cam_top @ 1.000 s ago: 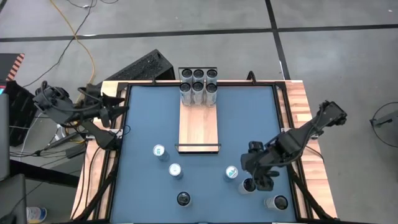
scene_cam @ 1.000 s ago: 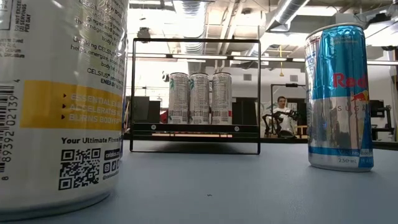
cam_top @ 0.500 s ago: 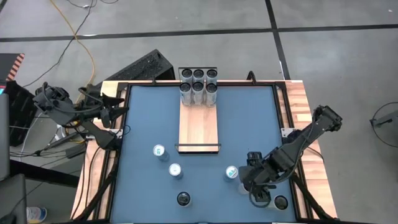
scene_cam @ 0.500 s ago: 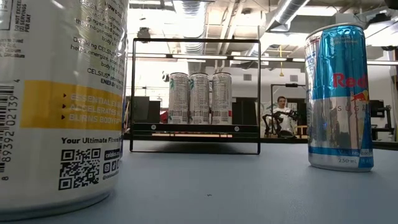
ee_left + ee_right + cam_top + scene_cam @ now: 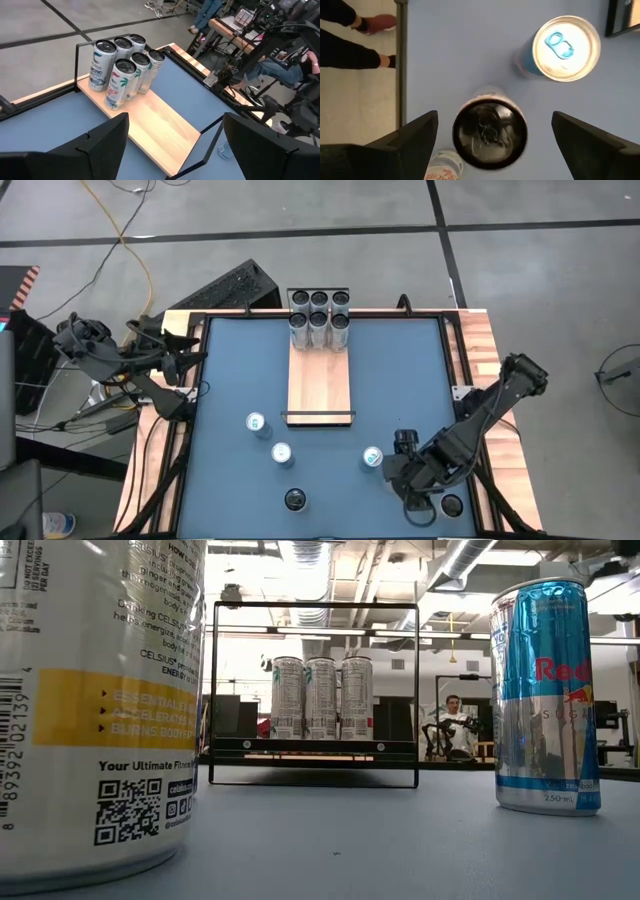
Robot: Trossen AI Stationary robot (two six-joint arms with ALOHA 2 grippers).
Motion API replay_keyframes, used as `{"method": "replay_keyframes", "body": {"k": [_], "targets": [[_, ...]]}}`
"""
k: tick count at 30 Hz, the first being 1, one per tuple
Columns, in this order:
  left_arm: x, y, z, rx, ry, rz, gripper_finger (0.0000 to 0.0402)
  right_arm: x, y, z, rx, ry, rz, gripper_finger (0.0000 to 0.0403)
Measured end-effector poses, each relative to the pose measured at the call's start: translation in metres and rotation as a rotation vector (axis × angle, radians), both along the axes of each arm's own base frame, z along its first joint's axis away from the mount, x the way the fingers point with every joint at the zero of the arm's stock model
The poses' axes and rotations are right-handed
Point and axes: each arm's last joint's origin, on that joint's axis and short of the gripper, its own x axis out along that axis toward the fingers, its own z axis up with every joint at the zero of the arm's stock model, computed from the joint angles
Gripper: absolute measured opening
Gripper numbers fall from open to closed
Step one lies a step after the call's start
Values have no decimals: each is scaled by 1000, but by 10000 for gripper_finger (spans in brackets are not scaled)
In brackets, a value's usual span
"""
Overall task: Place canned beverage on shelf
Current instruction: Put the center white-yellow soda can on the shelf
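The shelf (image 5: 320,385), a light-wood board with black rails, lies along the table's middle; several cans (image 5: 125,65) stand at its far end. Loose cans stand on the blue table: a black-topped can (image 5: 490,132), a silver can with a blue tab (image 5: 566,47), and others (image 5: 257,422) (image 5: 282,453) (image 5: 295,500) (image 5: 452,506). My right gripper (image 5: 490,145) hangs open above the black-topped can near the table's near right, pointing down, a finger off to each side and clear of it. My left gripper (image 5: 185,355) waits open at the table's left edge.
In the low view a large white can (image 5: 90,700) and a blue-and-silver can (image 5: 545,695) stand close to the camera. A third can (image 5: 442,167) stands next to the black-topped one. A person's legs (image 5: 355,40) show beyond the table's edge.
My right gripper has gone toward the table's near edge and down, and now hangs over the black-topped can.
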Motion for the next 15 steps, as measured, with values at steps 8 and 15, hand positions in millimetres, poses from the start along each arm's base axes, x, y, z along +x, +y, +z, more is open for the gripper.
{"method": "replay_keyframes", "body": {"k": [8, 15], "targets": [[-1, 1, -1, -6, 7, 6, 309, -2, 6, -7, -18, 30, 6, 374], [-1, 0, -1, -10, 8, 3, 309, -2, 6, -6, -14, 26, 2, 363]]}}
